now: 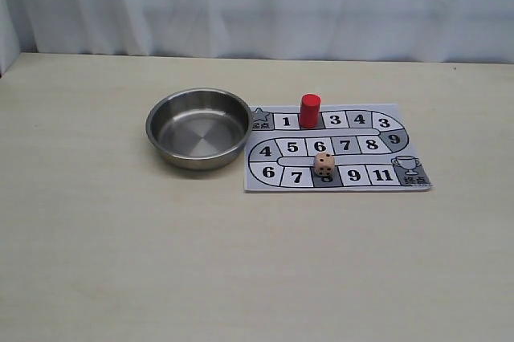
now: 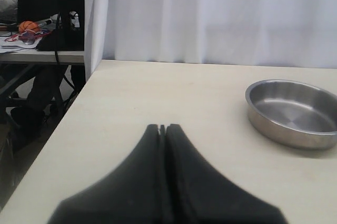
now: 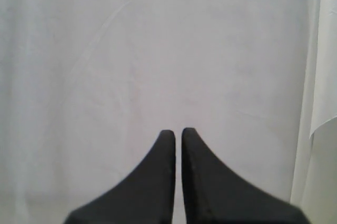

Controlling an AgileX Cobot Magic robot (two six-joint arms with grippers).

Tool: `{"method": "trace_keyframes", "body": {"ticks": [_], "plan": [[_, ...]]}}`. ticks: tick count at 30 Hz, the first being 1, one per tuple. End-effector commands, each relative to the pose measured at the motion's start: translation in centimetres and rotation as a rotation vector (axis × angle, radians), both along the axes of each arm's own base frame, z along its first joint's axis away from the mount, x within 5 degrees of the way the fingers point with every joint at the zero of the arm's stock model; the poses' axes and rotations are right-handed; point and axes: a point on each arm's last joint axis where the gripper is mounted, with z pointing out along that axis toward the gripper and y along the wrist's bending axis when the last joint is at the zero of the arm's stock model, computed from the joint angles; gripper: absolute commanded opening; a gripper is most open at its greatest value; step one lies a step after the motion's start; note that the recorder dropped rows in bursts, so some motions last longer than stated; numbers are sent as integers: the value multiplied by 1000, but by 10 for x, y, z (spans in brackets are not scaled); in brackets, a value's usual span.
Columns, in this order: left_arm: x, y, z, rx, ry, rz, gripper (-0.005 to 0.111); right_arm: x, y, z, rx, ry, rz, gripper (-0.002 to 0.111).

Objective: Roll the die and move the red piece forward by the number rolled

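The red piece [image 1: 310, 110] stands upright on the paper game board [image 1: 336, 148], on the square between 1 and 3. The tan die [image 1: 324, 164] rests on the board's front row, between squares 7 and 9. No arm shows in the exterior view. In the left wrist view my left gripper [image 2: 162, 128] is shut and holds nothing, hovering over bare table with the steel bowl [image 2: 293, 111] off to one side. My right gripper [image 3: 178, 131] faces only the white curtain, its fingers nearly together with a thin slit between them and nothing held.
The round steel bowl [image 1: 199, 127] sits just left of the board, touching its edge. A white curtain [image 1: 257, 5] hangs behind the table. The table's left edge [image 2: 58, 129] drops off toward a cluttered desk beyond.
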Motion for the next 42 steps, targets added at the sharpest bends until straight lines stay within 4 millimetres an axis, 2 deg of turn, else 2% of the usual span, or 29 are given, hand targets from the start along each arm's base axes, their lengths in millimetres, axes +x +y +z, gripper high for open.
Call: {"method": "trace_keyframes", "body": {"ticks": [1, 5, 13, 19, 42], "plan": [[0, 0, 0, -7, -11, -2, 0, 12, -1, -35, -5, 22, -6, 4], [0, 0, 0, -7, -11, -2, 0, 20, -2, -69, 3, 140, -5, 4], [0, 0, 0, -7, -11, -2, 0, 22, -2, -93, 20, 397, -7, 4], [0, 0, 0, -7, -11, -2, 0, 22, -2, -101, 26, 487, -7, 4], [0, 0, 0, -7, -11, -2, 0, 22, -2, -98, 39, 455, -2, 4]]}}
